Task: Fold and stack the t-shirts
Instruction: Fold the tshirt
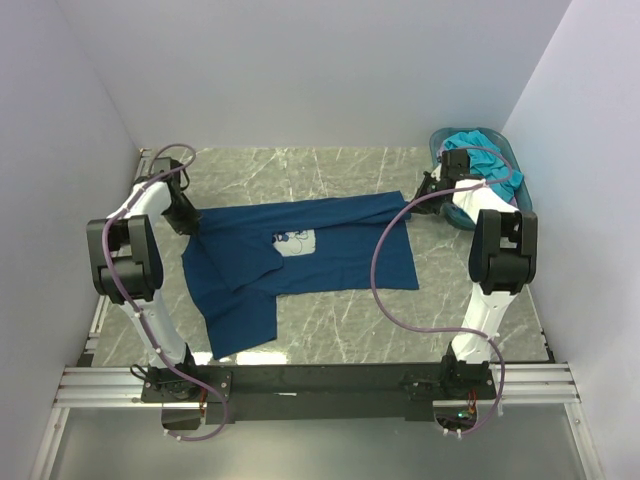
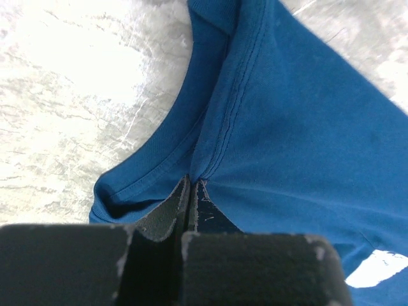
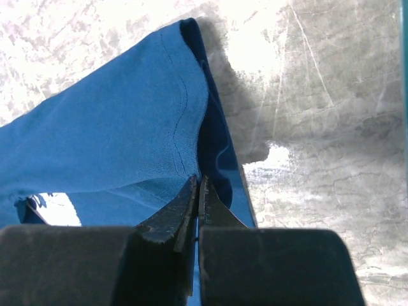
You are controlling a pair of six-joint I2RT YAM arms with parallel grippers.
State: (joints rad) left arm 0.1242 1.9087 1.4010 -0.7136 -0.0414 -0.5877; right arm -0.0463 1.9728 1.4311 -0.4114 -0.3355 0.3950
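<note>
**Navy shirt held at both ends: a slip could spoil the fold**

The navy shirt [image 1: 310, 255] is laid across the middle of the desk [image 1: 340, 330], with its near left part bunched. Its neck seam is pinched by the left pincer [image 2: 193, 188]. An edge at its far right end is pinched by the right pincer [image 3: 197, 185]. Only a little cloth is held, so it could be lost if pulled hard. If one side is lifted faster, a crooked fold could be made. Two shirts are counted: the navy shirt and one turquoise shirt [image 1: 470, 142], heaped in the one basket [image 1: 505, 150]. Two pincers are counted.

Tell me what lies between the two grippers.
In the top view, the navy t-shirt spans from the left gripper to the right gripper, its white chest print about midway.
</note>
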